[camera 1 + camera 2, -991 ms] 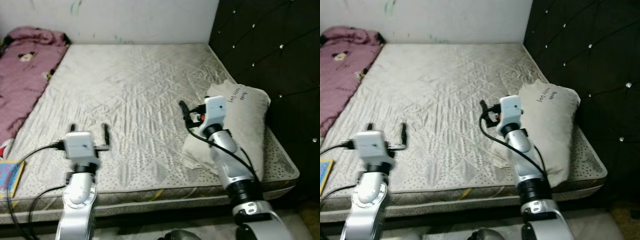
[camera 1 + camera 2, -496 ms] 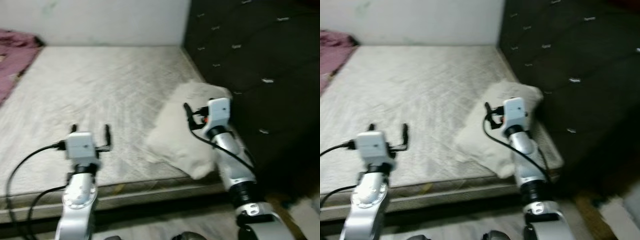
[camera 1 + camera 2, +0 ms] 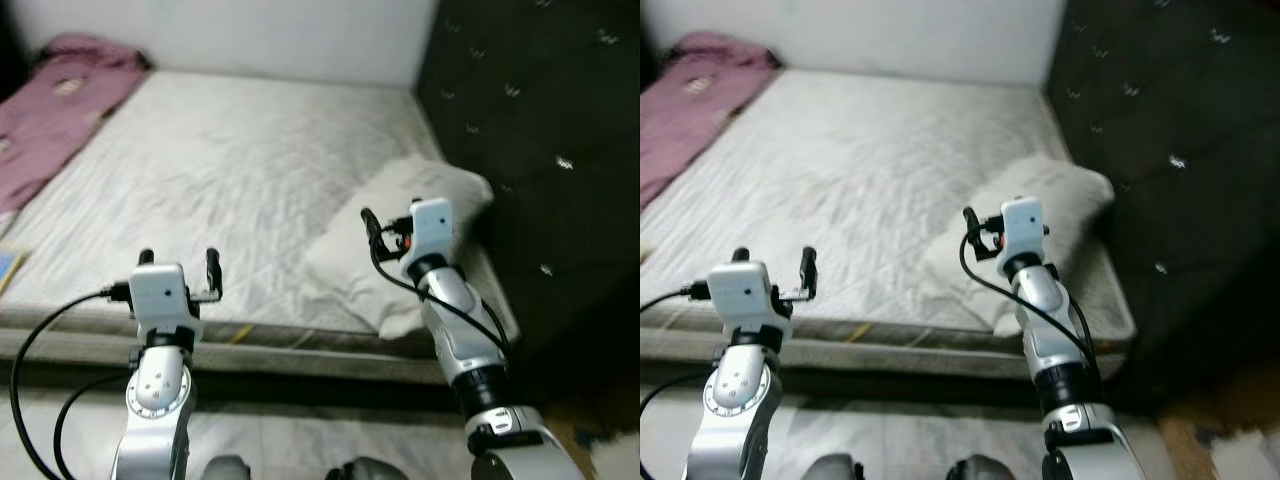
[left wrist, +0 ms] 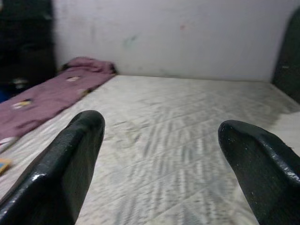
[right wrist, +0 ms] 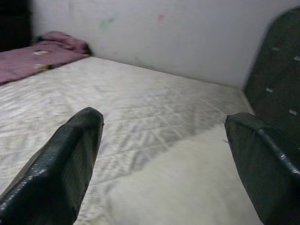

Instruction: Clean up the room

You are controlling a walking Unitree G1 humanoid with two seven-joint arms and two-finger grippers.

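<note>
One quilted grey-white mattress (image 3: 230, 170) with diamond stitching. One soft cream fabric pillow (image 3: 400, 235) lies just beyond and below the right end effector (image 3: 385, 225), fingers wide. One crumpled pink blanket (image 3: 55, 110) lies far beyond the left end effector (image 3: 178, 262), fingers wide.

I see grey-white mattress (image 3: 230, 170) with quilted diamond stitching. Pillow (image 3: 400, 240) off-white, with dark lettering. Blanket (image 3: 55, 110) dusty pink-mauve with small pale prints. Headboard (image 3: 540, 120) black, tufted, pale studs. Wall (image 3: 250, 35) white, faint green and pink marks. My grippers' fingers (image 4: 65, 173) glossy black, arms silver.
</note>
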